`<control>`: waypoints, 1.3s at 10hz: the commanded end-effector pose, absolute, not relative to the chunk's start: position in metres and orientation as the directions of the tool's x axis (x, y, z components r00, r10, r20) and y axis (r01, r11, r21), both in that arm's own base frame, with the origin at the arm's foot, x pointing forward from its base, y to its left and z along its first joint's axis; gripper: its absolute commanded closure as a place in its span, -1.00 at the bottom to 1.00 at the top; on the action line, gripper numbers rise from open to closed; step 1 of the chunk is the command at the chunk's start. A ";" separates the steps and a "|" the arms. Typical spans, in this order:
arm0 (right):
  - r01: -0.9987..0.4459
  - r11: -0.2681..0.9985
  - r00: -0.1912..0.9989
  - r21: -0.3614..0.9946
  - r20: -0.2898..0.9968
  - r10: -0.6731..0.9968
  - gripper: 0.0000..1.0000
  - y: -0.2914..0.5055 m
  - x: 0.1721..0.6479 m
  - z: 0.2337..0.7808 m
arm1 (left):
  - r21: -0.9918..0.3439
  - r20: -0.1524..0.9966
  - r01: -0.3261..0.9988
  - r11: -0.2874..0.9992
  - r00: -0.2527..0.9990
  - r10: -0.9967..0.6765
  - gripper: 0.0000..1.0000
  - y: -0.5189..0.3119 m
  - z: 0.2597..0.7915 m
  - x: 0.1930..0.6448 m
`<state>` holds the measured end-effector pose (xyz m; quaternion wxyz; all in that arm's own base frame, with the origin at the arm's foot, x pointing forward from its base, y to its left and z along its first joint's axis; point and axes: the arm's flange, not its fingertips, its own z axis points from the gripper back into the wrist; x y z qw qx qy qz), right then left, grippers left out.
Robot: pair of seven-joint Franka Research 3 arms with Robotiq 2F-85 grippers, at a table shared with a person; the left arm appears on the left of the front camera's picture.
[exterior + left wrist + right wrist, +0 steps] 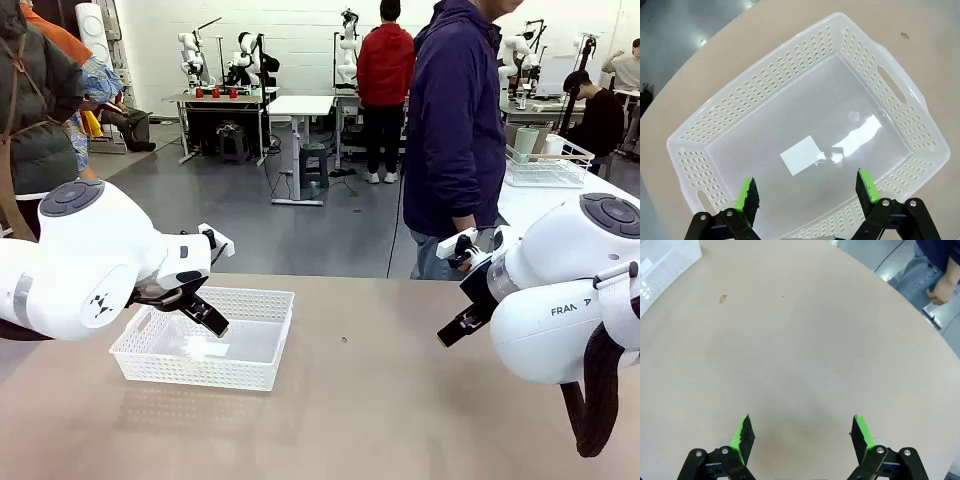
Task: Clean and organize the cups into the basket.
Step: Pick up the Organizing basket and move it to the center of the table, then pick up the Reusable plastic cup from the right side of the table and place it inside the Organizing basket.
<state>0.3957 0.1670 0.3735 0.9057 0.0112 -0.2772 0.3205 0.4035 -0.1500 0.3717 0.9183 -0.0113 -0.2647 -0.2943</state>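
The white lattice basket (200, 372) sits on the tan table at the left, with nothing in it but a white label on its floor. My left gripper (207, 312) hangs over its middle, open and holding nothing. In the left wrist view, the left gripper (807, 187) looks down into the basket (790, 65). My right gripper (456, 325) hovers open over bare table at the right; the right wrist view shows the same gripper (802, 432) above the tabletop. A pale mint green cup (526, 142) stands in a wire basket on a side table at the far right.
A person (455, 130) in a dark blue jacket stands at the table's far edge, one hand (462, 238) hanging near my right arm. The white wire basket (548, 170) sits beyond. A corner of the lattice basket (665, 265) and the person's hand (940, 290) show in the right wrist view.
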 end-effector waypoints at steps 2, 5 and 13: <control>-0.587 0.794 0.641 -0.157 0.509 0.574 -1.00 0.167 0.396 0.374 | 0.135 0.493 0.547 0.826 0.686 -0.535 -1.00 -0.150 0.372 0.404; -0.587 0.794 0.641 -0.157 0.509 0.574 -1.00 0.167 0.396 0.374 | 0.135 0.493 0.547 0.826 0.686 -0.535 -1.00 -0.150 0.372 0.404; -0.587 0.794 0.641 -0.157 0.509 0.574 -1.00 0.167 0.396 0.374 | 0.135 0.493 0.547 0.826 0.686 -0.535 -1.00 -0.150 0.372 0.404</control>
